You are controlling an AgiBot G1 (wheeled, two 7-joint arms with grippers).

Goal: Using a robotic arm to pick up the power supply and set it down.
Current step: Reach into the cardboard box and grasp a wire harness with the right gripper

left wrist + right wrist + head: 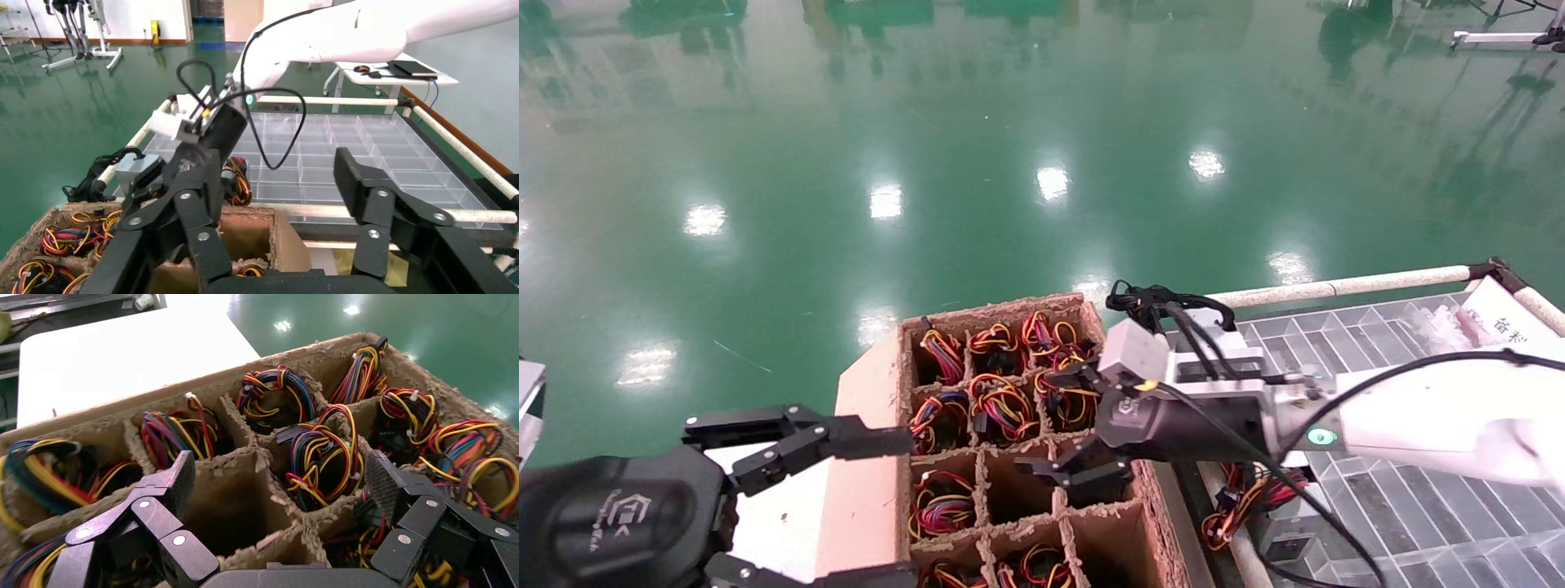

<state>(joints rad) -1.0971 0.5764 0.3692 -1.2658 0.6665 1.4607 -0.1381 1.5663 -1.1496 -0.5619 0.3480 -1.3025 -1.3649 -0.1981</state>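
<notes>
Several power supplies stand in the cells of a brown cardboard box [870,392], and only their looped red, yellow, black and blue wires [1001,404] [324,453] show. My right gripper [1062,425] [281,478] hangs open just above the middle cells, over an empty cell [226,502] and a wired one beside it, holding nothing. Another power supply [1275,531] lies with its wires [235,180] between the box and the clear tray. At the box's left side my left gripper [899,510] [275,184] is open and empty.
A clear plastic compartment tray [1418,506] [367,153] sits right of the box, framed by white rails [1336,287]. At least three box cells [1017,486] [1107,539] are empty. A grey block with black cables [131,166] lies right of the box, by its back corner. Green floor surrounds everything.
</notes>
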